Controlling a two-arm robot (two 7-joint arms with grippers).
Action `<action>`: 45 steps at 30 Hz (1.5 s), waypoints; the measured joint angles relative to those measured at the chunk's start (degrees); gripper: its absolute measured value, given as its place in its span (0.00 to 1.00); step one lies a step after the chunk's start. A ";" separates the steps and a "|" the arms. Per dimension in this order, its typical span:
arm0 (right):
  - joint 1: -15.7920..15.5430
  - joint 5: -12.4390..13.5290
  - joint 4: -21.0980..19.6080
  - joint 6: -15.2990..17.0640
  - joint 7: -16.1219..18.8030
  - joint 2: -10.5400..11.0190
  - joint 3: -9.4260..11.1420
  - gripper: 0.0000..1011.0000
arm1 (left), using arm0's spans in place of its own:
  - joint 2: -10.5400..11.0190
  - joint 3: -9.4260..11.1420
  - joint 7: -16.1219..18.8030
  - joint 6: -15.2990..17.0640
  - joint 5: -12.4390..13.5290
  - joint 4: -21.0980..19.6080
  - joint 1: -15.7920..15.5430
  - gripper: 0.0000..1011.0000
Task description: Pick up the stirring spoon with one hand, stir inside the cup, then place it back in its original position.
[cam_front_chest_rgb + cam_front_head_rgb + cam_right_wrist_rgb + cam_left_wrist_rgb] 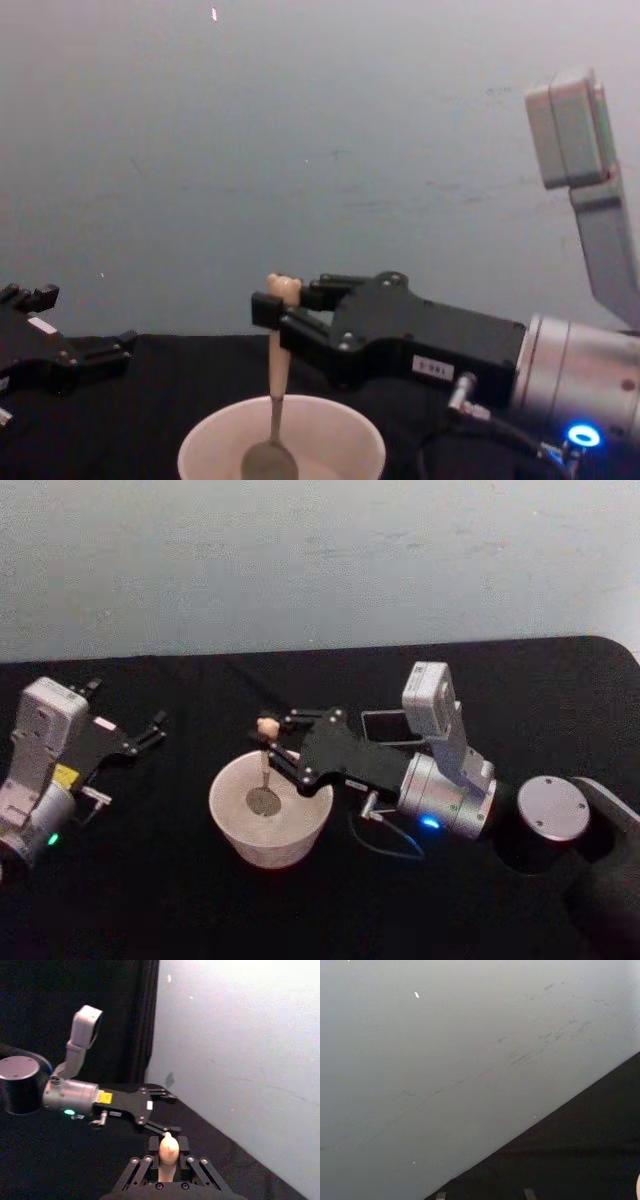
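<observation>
1. One step is in hand, I judge: stirring. My right fingers [268, 308] are clamping the stirring spoon [276, 395] just under its bear head, its bowl hanging inside the cup [272, 848].
2. Next I'm needing small circles clear of the rim, then a lift towards the dark holder [385, 726] beside my wrist.
3. My right arm is reaching level over the counter [150, 890]; my left fingers [159, 1093] are resting open, well apart.

The small beige-handled spoon [277, 362] has a grey metal bowl; the wide cream-white cup [343, 428] looks matt; black cloth covers the table [150, 880].
</observation>
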 joint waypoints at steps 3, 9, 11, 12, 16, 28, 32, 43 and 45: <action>0.35 -0.11 0.53 -0.14 -0.40 -0.15 0.45 0.21 | 0.00 0.00 0.00 0.00 0.00 0.00 0.00 0.99; 0.30 -0.29 0.68 -0.20 -0.88 0.07 1.08 0.21 | 0.00 0.00 0.00 0.00 0.00 0.00 0.00 0.99; 0.06 -0.28 0.44 -0.18 -0.92 0.33 1.32 0.21 | 0.00 0.00 0.00 0.00 0.00 0.00 0.00 0.99; -0.07 -0.27 0.33 -0.17 -0.92 0.46 1.39 0.21 | 0.00 0.00 0.00 0.00 0.00 0.00 0.00 0.99; -0.73 -0.24 -0.45 -0.05 -1.08 1.21 1.89 0.21 | 0.00 0.00 0.00 0.00 0.00 0.00 0.00 0.99; -3.89 1.20 -4.23 0.93 -1.31 3.62 3.44 0.21 | 0.00 0.00 0.00 0.00 0.00 0.00 0.00 0.99; -4.90 1.67 -5.36 1.40 -1.06 4.17 3.48 0.21 | 0.00 0.00 0.00 0.00 0.00 0.00 0.00 0.99; -6.55 2.86 -8.20 2.10 0.86 4.92 1.96 0.21 | 0.00 0.00 0.00 0.00 0.00 0.00 0.00 0.99; -6.36 2.86 -8.14 2.11 0.97 4.71 1.58 0.21 | 0.00 0.00 0.00 0.00 0.00 0.00 0.00 0.99</action>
